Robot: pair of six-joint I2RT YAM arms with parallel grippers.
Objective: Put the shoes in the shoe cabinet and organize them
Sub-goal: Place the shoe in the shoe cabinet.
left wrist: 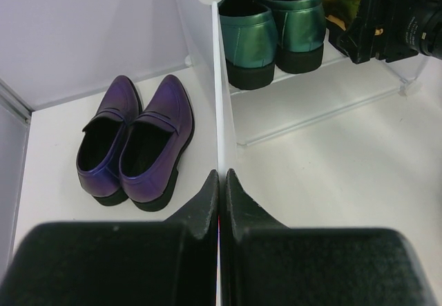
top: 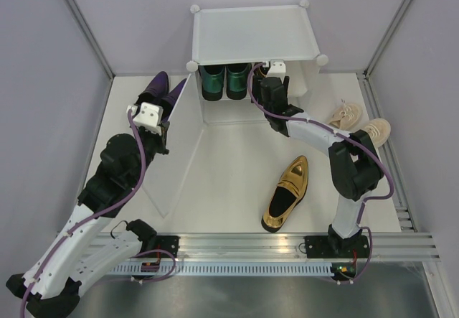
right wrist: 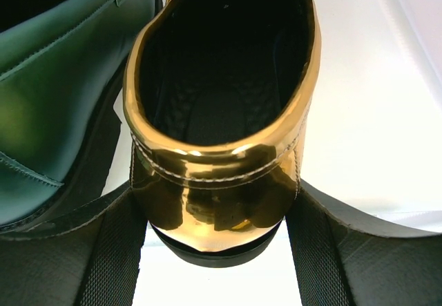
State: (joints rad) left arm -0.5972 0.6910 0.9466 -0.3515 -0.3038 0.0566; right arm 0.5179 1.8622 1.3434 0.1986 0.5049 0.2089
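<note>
White plastic cabinet [top: 251, 34]: two glossy green loafers [top: 226, 81]; counter [top: 215, 167]: two purple pointed shoes [left wrist: 155, 137], two beige sneakers [top: 376, 129], one gold loafer [top: 287, 192]; right pincer [right wrist: 215, 209] grips second gold loafer [right wrist: 214, 188]; left pincer [left wrist: 219, 182] closed.

The green loafers [top: 226, 81] filled the left of the upper shelf [left wrist: 324, 78]; the right pincer [right wrist: 221, 251], clasping a gold loafer [right wrist: 221, 182], took up the shelf just beside them. The open door panel [top: 183, 153] walled off the purple shoes [top: 159, 85]. Bare worktop [top: 229, 167] lay between panel and the other gold loafer [top: 287, 192], leaving a pincer room to pass.
</note>
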